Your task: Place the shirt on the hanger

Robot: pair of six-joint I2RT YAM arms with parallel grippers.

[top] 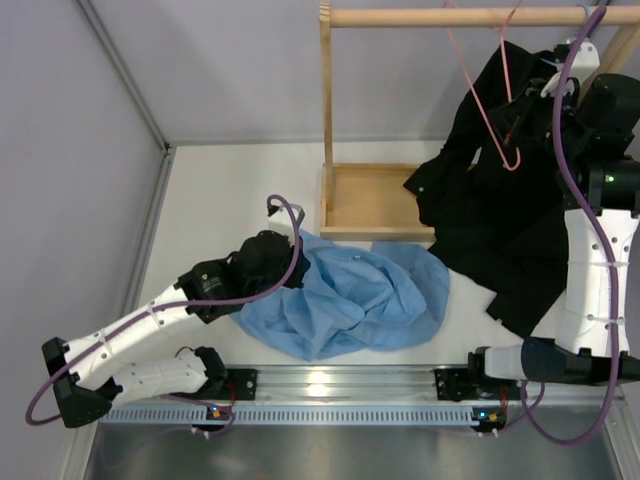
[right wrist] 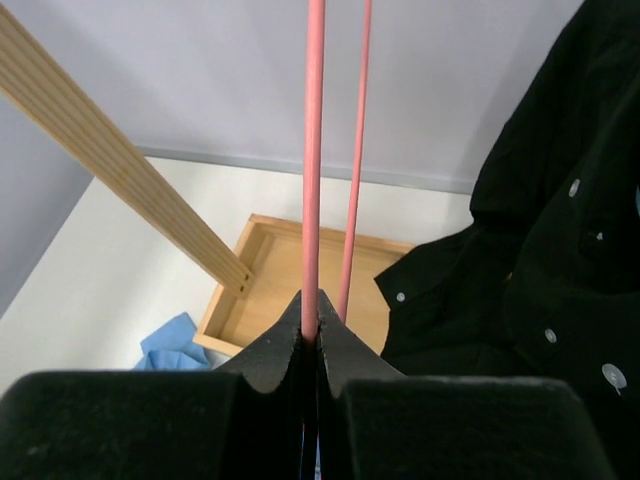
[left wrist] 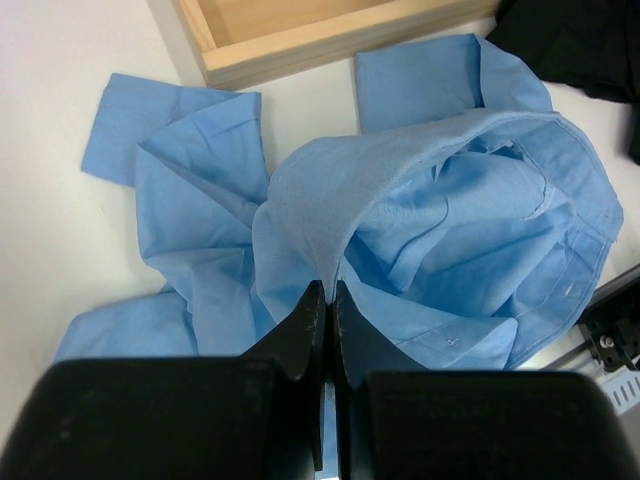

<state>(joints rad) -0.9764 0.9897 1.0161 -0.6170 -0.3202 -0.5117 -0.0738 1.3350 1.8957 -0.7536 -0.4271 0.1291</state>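
The light blue shirt lies crumpled on the white table in front of the wooden stand. My left gripper is at the shirt's left edge. In the left wrist view it is shut on a raised fold of the shirt. The pink wire hanger hangs tilted under the wooden rail at the upper right. My right gripper is up there against the black shirt. In the right wrist view it is shut on one pink wire of the hanger.
A black collared shirt drapes from the rail onto the table at right. The wooden stand has an upright post and a shallow tray base. A metal rail runs along the near edge.
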